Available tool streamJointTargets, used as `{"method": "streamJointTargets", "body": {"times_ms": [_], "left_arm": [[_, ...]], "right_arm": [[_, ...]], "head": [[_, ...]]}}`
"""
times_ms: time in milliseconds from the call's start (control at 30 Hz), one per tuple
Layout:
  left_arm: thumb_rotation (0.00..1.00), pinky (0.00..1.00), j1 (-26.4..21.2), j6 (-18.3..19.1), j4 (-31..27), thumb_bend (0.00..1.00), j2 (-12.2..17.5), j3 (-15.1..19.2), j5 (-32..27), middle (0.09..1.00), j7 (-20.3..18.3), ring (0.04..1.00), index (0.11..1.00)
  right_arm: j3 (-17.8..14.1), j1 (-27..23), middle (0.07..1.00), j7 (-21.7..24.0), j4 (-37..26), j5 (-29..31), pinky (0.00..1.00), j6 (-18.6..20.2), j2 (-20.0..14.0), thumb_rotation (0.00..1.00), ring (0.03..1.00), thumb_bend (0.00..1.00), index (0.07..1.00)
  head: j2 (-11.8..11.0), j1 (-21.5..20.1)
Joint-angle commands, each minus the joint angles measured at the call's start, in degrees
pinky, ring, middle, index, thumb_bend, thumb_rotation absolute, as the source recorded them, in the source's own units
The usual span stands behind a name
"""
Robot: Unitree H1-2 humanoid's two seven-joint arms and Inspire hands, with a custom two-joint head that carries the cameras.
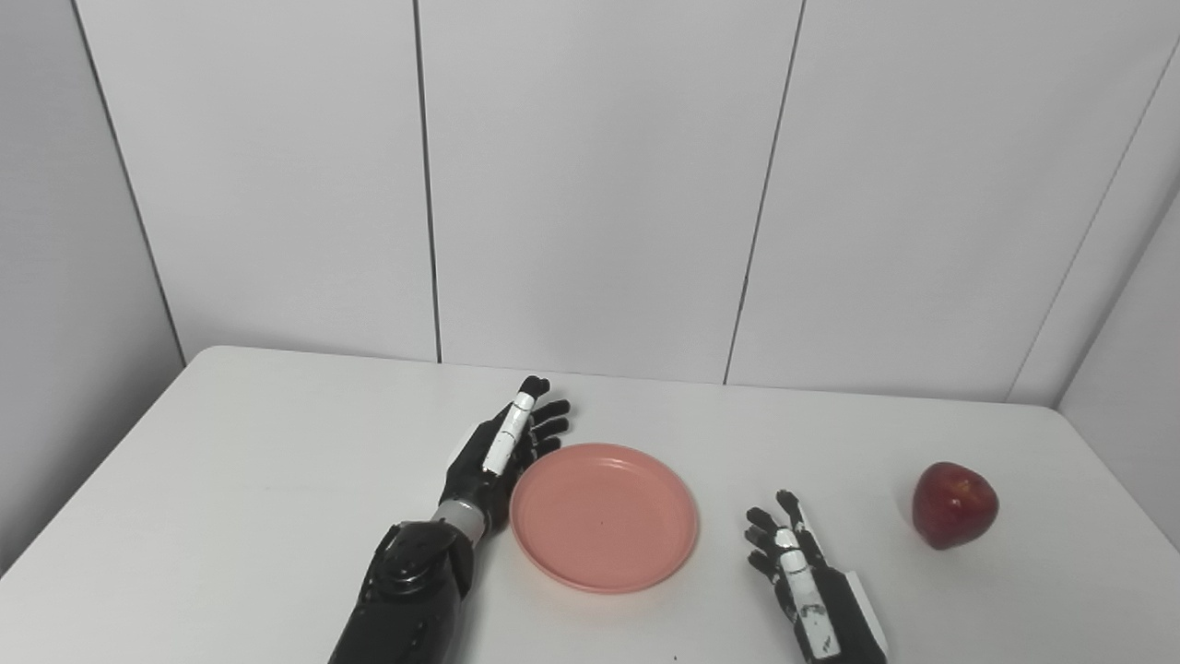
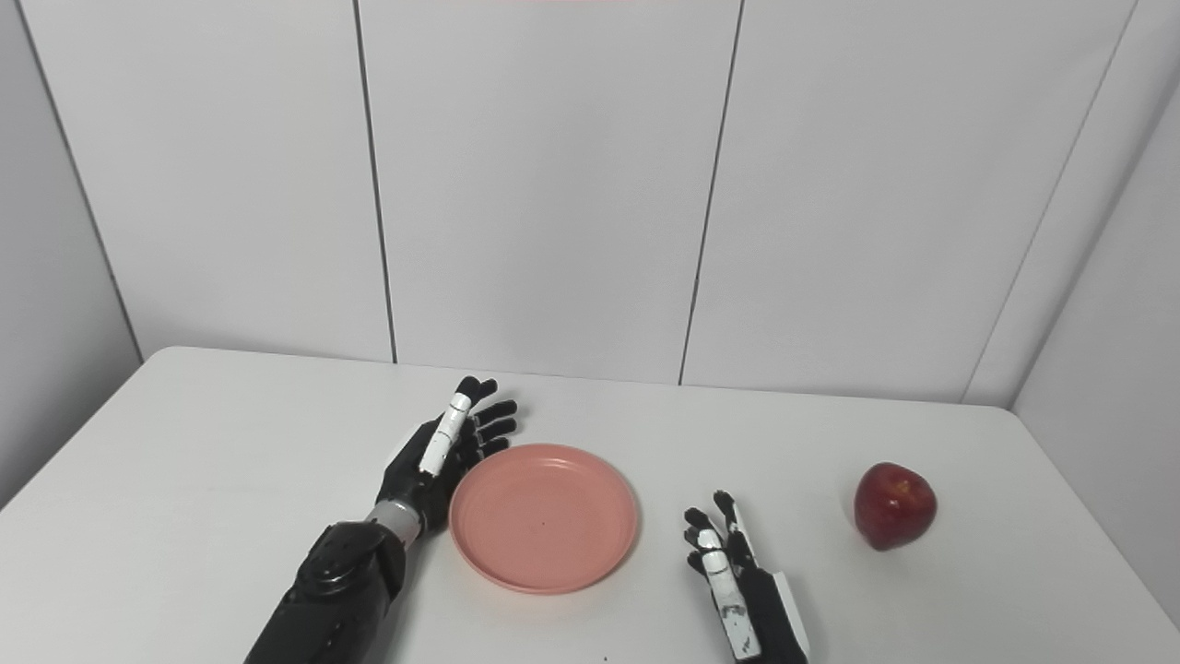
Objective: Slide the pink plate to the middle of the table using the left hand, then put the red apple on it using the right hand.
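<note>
The plate point(image 1: 604, 516) lies near the middle of the surface point(image 1: 230, 480), empty. The left hand point(image 1: 502, 452) stands edge-on at its left rim, fingers spread and holding nothing; whether it touches the rim, I cannot tell. The right hand point(image 1: 797, 563) rests open, well apart from the apple point(image 1: 954, 504) on the right. The apple looks firm, smooth and round, so it may roll; fingers should wrap around its sides.

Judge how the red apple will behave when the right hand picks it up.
The red apple is round and glossy, so it may roll if nudged and slip in the fingers. It looks firm. The open right hand is apart from it.
</note>
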Motion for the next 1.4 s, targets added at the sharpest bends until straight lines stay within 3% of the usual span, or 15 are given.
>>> {"method": "streamJointTargets", "body": {"times_ms": [0, 267, 733, 1367], "left_arm": [[0.81, 0.89, -0.04, 1.11, 0.51, 0.77, 0.36, -0.25, -0.09, 0.831, -0.38, 0.851, 0.888], [0.81, 0.87, -0.43, 0.72, 2.1, 0.77, 3.27, -0.06, 0.09, 0.83, -2.08, 0.849, 0.879], [0.8, 0.89, -2.18, -1.54, 6.87, 0.75, 6.35, 0.75, -0.7, 0.845, -5.67, 0.87, 0.893], [0.82, 0.94, -4.08, -5.59, 12.84, 0.74, 8.49, 1.69, -1.83, 0.876, -8.83, 0.904, 0.926]], "right_arm": [[1.41, -0.68, 0.895, 1.44, -0.19, -0.26, 0.9, 2.12, 1.14, 0.9, 0.904, 0.82, 0.99], [2.94, -1.3, 0.888, 0.16, 1.24, -3.42, 0.89, 1.58, 3.06, 0.93, 0.898, 0.81, 0.99], [3.73, -2.67, 0.901, -0.78, 3.37, -4.99, 0.91, 1.02, 5.78, 0.93, 0.918, 0.79, 1.0], [4.18, -3.81, 0.885, -2.05, 6.17, -6.83, 0.89, -1.15, 7.9, 0.93, 0.899, 0.8, 0.996]], "head": [[0.01, 0.04], [-0.6, -7.35], [-1.21, -13.82], [-1.69, -18.5]]}}
